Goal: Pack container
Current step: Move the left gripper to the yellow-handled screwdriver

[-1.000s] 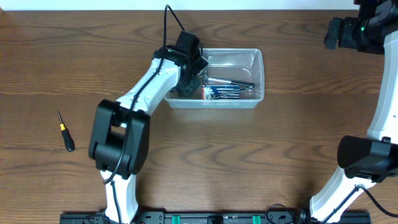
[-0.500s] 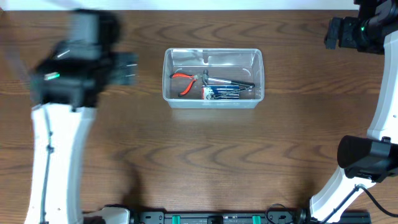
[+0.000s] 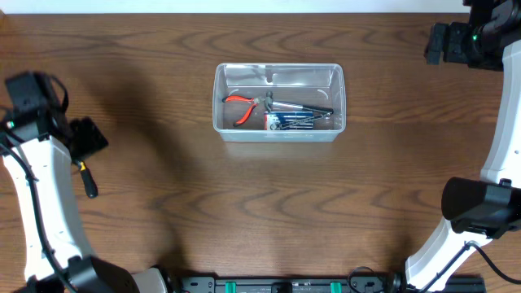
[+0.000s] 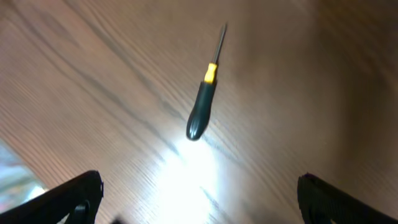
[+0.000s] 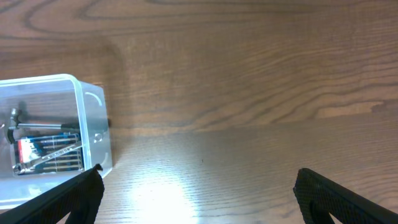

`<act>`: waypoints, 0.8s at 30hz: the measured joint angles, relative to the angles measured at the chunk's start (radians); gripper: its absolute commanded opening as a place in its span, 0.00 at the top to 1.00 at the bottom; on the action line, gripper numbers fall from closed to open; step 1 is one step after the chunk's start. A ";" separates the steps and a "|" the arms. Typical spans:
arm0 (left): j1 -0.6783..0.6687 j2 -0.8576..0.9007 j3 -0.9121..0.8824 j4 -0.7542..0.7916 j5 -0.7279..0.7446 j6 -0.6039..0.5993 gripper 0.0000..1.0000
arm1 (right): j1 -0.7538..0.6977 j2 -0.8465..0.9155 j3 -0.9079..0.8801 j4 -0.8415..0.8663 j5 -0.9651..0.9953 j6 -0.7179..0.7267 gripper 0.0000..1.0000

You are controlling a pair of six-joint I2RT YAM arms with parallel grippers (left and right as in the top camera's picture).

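Note:
The clear plastic container (image 3: 309,80) stands in the middle of the table. Inside it lie red-handled pliers (image 3: 238,110), a pack of metal bits (image 3: 295,121) and other metal tools. A black screwdriver with a yellow collar (image 3: 87,184) lies on the wood at the far left. My left gripper (image 3: 88,138) hovers well above it, open and empty. In the left wrist view the screwdriver (image 4: 200,112) lies ahead of the spread fingers of the left gripper (image 4: 199,202). My right gripper (image 3: 435,45) hangs open at the back right, and its wrist view shows the container (image 5: 87,118) to the left of the right gripper (image 5: 199,193).
The right arm's base (image 3: 476,207) stands at the front right. A black rail (image 3: 285,285) runs along the table's front edge. Bare wood surrounds the container on all sides.
My left arm has swung from the container to the table's far left, above the screwdriver, and its jaws have opened. The red pliers now lie in the container. The right arm is still.

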 measured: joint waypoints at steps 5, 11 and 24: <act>0.091 0.028 -0.162 0.127 0.052 0.034 0.02 | 0.000 0.000 0.000 -0.003 0.000 -0.001 0.01; 0.159 0.110 -0.198 0.212 0.138 0.108 0.02 | 0.000 0.000 0.000 -0.011 0.000 -0.016 0.01; 0.181 0.286 -0.199 0.327 0.206 0.237 0.02 | 0.000 0.000 0.000 -0.031 0.000 -0.021 0.01</act>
